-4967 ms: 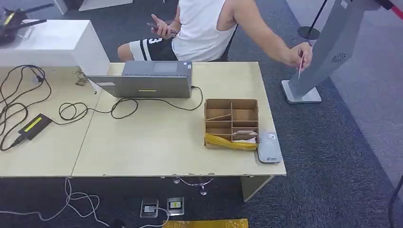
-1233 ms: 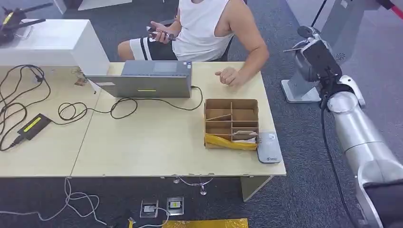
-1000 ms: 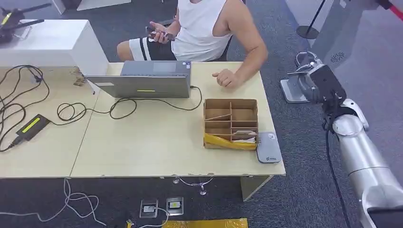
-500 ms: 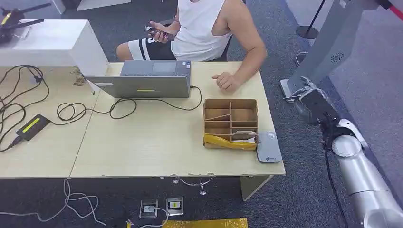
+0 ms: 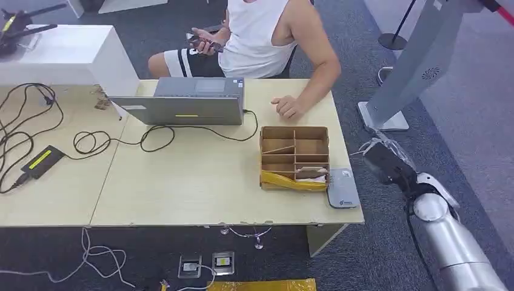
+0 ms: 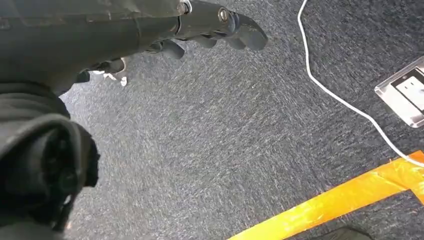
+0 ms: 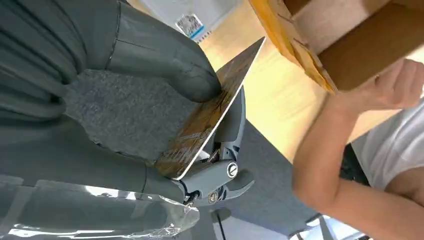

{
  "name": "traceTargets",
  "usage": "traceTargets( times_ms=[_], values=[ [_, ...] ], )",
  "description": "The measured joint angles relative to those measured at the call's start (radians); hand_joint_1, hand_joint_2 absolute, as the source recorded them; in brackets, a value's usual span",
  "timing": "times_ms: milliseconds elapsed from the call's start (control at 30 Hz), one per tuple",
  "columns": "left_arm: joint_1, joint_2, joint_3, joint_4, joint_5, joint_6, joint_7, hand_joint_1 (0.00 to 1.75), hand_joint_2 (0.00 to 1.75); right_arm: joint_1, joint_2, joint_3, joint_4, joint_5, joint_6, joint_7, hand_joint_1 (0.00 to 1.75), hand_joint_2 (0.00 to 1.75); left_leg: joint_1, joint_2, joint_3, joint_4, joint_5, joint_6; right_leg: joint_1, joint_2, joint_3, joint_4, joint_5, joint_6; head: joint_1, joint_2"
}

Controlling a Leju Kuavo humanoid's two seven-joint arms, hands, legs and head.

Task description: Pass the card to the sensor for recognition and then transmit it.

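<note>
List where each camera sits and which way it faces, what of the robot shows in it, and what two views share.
Head view: high, looking down at the table; right hand beside its edge.
Left wrist view: behind the left hand, facing carpet.
Right wrist view: behind the right hand, which pinches the card.
Shared by head and right wrist: the cardboard box and the person's forearm.

**Where everything sits around the desk**

We look down on the desk (image 5: 200,188). A laptop (image 5: 188,102) stands at its far edge, with a person (image 5: 267,36) seated behind it, one hand resting on the desk. A divided cardboard box (image 5: 295,156) sits near our right end, and the card sensor (image 5: 343,189) lies just beside it at the right front corner. Cables and a power adapter (image 5: 42,160) lie on the left. Off the desk's right edge, above the floor, our right hand (image 5: 383,160) holds the card (image 7: 212,110); a stand (image 5: 412,66) rises beyond it.
</note>
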Motion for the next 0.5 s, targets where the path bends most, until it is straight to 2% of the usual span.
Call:
traceTargets(
  times_ms=[500],
  values=[
    [0.001,0.0,0.0,0.0,-0.001,0.006,0.0,0.0,0.0,0.065,0.015,-0.001,0.008,0.023,0.01,-0.016,1.75,1.75,0.0,0.0,0.0,0.0,0.0,0.0,0.0,0.0,0.0,0.0,0.0,0.0,0.0,0.0]
  ],
)
